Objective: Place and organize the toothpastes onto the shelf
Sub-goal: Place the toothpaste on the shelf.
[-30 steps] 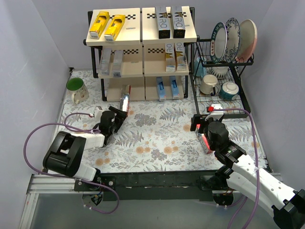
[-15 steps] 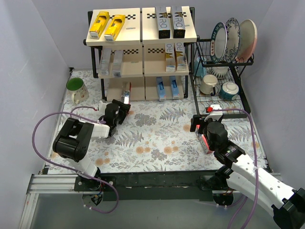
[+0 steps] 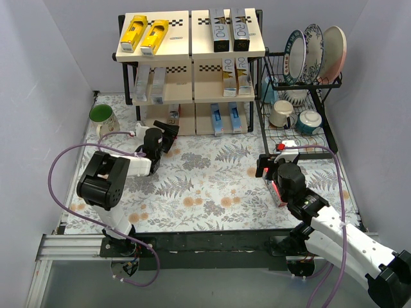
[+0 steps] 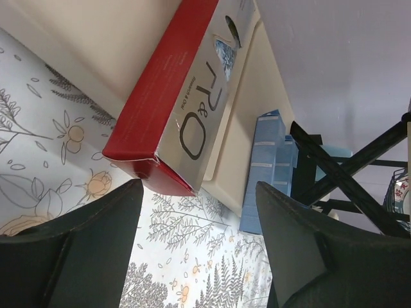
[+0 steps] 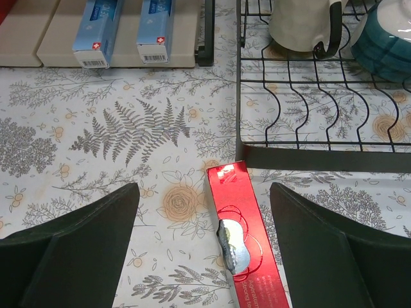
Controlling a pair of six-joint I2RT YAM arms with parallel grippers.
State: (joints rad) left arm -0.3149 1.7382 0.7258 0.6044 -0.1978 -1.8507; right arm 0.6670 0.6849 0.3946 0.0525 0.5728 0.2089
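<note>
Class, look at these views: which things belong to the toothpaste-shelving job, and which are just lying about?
Job: shelf; yellow boxes, black boxes and blue boxes on it; red box at the bottom tier; red box on the tablecloth.
Lying about: green mug; dish rack; plates; cups.

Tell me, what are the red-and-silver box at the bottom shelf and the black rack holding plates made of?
The red-and-silver box looks like glossy printed cardboard: creased edges, a dented end flap. The black rack seems to be coated metal wire: thin, wavy bent rods, though paint hides the metal.
</note>
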